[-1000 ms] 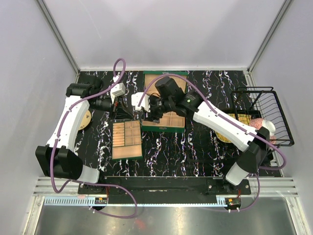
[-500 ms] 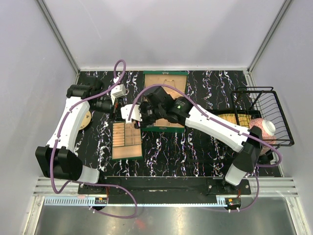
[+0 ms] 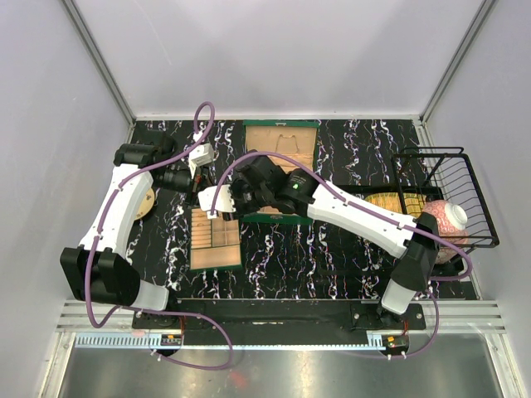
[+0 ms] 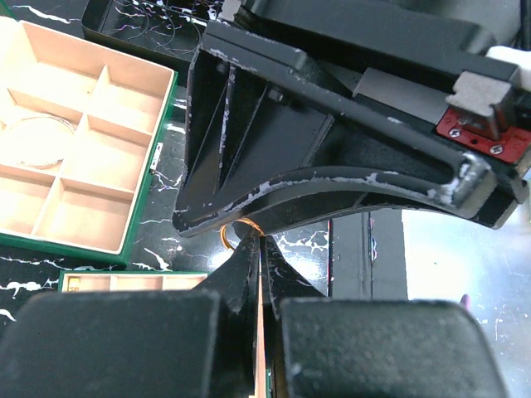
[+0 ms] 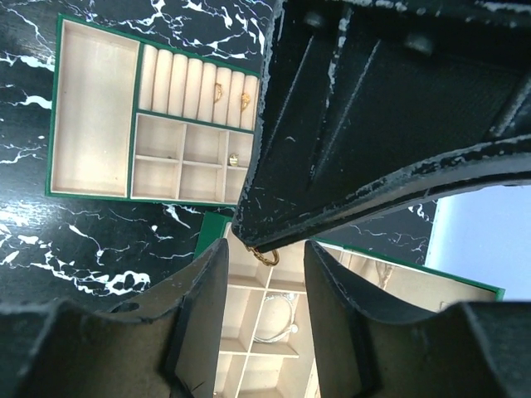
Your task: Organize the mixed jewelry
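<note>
My left gripper (image 4: 259, 242) is shut on a small gold ring (image 4: 232, 235), pinched at its fingertips. In the top view it (image 3: 196, 187) hangs above the tan compartmented tray (image 3: 204, 259) at the left. My right gripper (image 5: 265, 247) is open, and its two fingers straddle the left fingers (image 5: 373, 124) and the hanging gold ring (image 5: 267, 255) without touching the ring. It meets the left gripper in the top view (image 3: 217, 212). A whitish bracelet loop (image 5: 274, 319) lies in a compartment below. Two small gold pieces (image 5: 218, 93) sit in the ring rolls of a second tray (image 5: 91, 108).
A green box with tan compartments (image 3: 290, 217) lies mid-table under my right arm, its open lid (image 3: 280, 141) behind it. A yellow woven mat (image 3: 390, 203) and a black wire basket (image 3: 448, 195) are at the right. A round wooden piece (image 3: 146, 201) sits by the left arm.
My right arm has swung left from over the middle box, so its open gripper is now at the left gripper's tips. The left arm has barely moved.
</note>
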Controlling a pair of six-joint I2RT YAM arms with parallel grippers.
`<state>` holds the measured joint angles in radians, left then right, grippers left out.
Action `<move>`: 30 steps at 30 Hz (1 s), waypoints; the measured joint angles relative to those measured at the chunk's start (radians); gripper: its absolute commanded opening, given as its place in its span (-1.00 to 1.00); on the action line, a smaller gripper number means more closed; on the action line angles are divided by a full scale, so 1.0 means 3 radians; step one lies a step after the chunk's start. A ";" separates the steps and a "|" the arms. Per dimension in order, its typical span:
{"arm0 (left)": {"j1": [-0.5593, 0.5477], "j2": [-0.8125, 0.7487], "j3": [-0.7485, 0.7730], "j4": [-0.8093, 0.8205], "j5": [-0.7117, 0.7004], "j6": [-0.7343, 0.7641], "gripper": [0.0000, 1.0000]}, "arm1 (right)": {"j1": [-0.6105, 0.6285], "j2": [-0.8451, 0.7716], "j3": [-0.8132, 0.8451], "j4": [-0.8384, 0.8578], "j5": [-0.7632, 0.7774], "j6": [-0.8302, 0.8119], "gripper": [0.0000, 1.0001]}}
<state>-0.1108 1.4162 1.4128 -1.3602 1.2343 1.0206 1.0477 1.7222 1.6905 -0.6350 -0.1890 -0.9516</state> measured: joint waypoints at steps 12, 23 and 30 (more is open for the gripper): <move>-0.0014 0.0000 0.0000 0.0000 0.0000 0.0000 -1.00 | 0.0032 0.0000 0.0000 -0.0009 0.0111 -0.0065 -0.34; -0.0023 0.0000 -0.0004 -0.0001 0.0000 0.0000 -1.00 | 0.0065 0.0000 0.0025 -0.0074 0.0167 -0.0086 -0.67; -0.0022 0.0000 -0.0006 0.0003 0.0000 0.0001 -1.00 | 0.0075 0.0000 0.0056 -0.0170 0.0198 -0.0099 -0.95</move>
<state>-0.1173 1.4162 1.4109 -1.3594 1.2343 1.0210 1.0702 1.7222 1.7073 -0.6861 -0.1295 -0.9813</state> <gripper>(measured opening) 0.004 0.088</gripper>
